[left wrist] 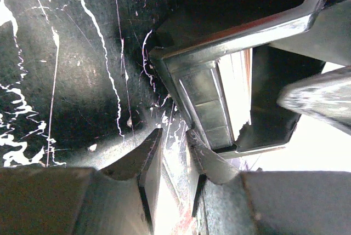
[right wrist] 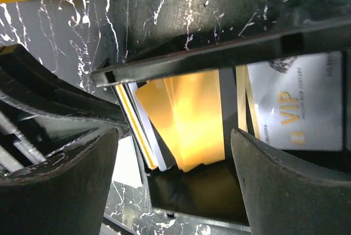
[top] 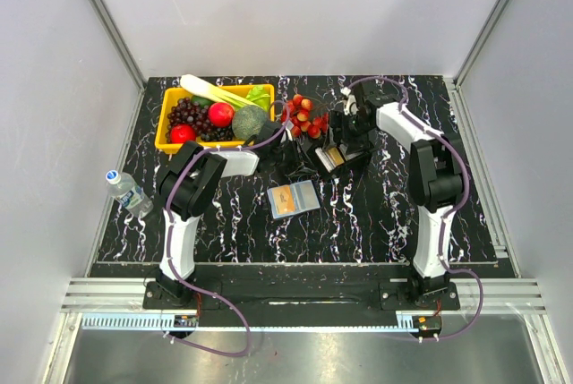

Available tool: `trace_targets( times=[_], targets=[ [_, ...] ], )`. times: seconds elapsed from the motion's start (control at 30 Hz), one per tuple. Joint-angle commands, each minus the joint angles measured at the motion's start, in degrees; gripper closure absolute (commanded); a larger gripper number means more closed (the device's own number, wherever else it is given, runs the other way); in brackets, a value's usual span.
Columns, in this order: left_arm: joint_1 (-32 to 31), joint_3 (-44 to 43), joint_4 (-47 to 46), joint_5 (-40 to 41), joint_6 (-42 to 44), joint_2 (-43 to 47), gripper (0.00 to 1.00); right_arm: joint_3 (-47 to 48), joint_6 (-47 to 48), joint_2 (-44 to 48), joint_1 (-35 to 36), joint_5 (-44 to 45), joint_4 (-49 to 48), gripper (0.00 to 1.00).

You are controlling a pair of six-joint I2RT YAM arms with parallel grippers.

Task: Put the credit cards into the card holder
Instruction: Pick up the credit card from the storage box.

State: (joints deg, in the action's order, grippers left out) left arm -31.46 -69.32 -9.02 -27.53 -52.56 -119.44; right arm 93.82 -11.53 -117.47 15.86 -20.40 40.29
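Note:
The card holder [top: 303, 194] lies open on the table, light-blue side up, with an orange-gold card [top: 283, 200] on its left half. Behind it stands a deeper black tray [top: 333, 158] [right wrist: 219, 194] holding more credit cards [right wrist: 189, 117], gold ones leaning beside a thin stack on edge, plus a pale VIP card [right wrist: 296, 109]. My right gripper [top: 351, 144] [right wrist: 173, 136] hangs open over the tray, fingers wide on either side of the gold cards, holding nothing. My left gripper [top: 291, 158] [left wrist: 173, 133] sits low at the tray's left corner [left wrist: 203, 98], jaws narrowly apart with only table between them.
A yellow basket [top: 170, 129] of fruit and vegetables stands at the back left. Loose strawberries [top: 303, 115] lie just behind the tray. A water bottle [top: 128, 192] is just inside the table's left edge. White walls close in on the back and both sides.

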Motion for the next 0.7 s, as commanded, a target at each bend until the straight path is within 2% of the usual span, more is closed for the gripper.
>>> trace_targets(
  times=[0.0, 0.2, 0.37, 0.53, 0.6, 0.67],
  targets=[
    [-0.18, -2.57, -2.94, -1.47, -0.09, -0.27, 0.73, 1.98, 1.86, -4.16, 0.75, -5.86, 0.22, 0.11],
    [-0.27, -3.1, -2.67, -1.74, 0.0, -0.97, 0.73, 3.12, 2.3, -7.33, 0.75, -10.0, 1.54, 0.11],
    [-0.27, -3.54, -2.5, -1.83, -0.09, -1.24, 0.73, 1.98, 3.27, -6.72, 0.93, -18.87, 1.46, 0.2],
    [-0.27, -3.63, -2.58, -1.83, -0.09, -1.24, 0.73, 1.89, 3.0, -5.05, 1.19, -18.71, 1.63, 0.27],
    [-0.27, -3.46, -2.67, -1.91, -0.09, -1.24, 0.73, 1.8, 2.92, -4.52, 1.19, -18.18, 1.54, 0.37],
    [-0.27, -3.19, -2.76, -1.74, -0.18, -1.06, 0.73, 1.8, 2.74, -4.08, 1.19, -18.36, 1.54, 0.38]
  ],
)
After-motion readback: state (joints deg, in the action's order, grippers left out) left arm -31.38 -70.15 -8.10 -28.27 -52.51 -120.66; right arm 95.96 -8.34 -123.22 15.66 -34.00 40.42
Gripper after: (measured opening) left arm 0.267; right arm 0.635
